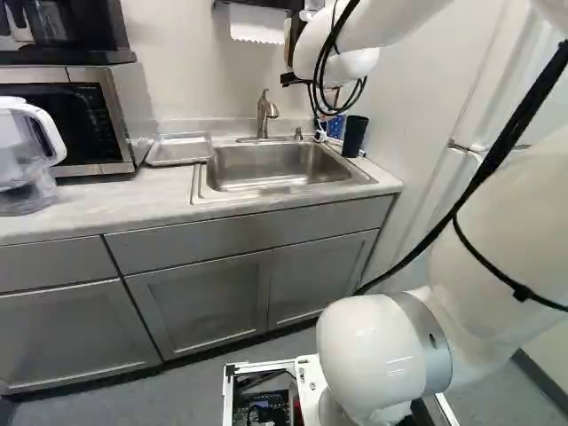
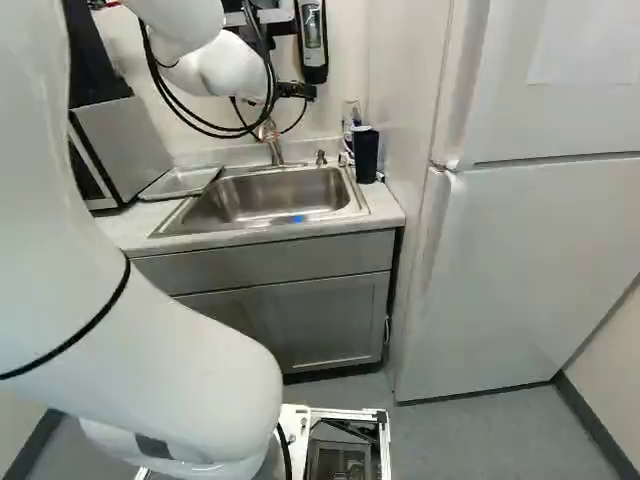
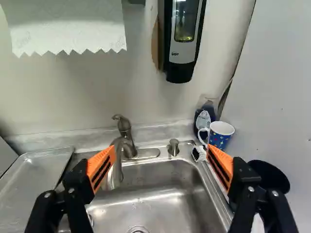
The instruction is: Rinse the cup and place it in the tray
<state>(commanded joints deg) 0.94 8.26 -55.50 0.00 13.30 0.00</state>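
- One clear pitcher [image 1: 19, 164] stands at the far left, on the counter [image 1: 80, 213].
- One microwave [image 1: 111, 120] sits just to the right of the pitcher.
- One metal tray [image 1: 181, 149] lies flat on the counter, between the microwave and the sink; no cup is in it.
- One sheet of paper towel [image 3: 68, 29] hangs on the far wall, above the tray side of the sink.
- One sink [image 1: 271, 169], a single basin, with one drain [image 3: 138, 229] in its floor and one faucet [image 3: 127, 143] at its far rim.
- One gripper [image 3: 162, 153], two fingers with orange pads; they stand wide apart, with nothing clamped.
- One small pump [image 3: 173, 146] rises from the far rim, right of the faucet.
- One soap dispenser [image 3: 186, 41] hangs on the far wall above.
- One bottle [image 3: 204, 117] with dark blue contents stands in the far right corner.
- One brush [image 3: 198, 154] with white bristles lies by the sink's far right corner.
- Two cups, both to the right: one blue patterned mug [image 3: 219, 140], upright near the bottle, its handle to the left; and one black cup [image 1: 354, 135], nearer, on the counter. Which one the task means, I cannot tell.
- One fridge [image 2: 520, 270] stands at the far right.
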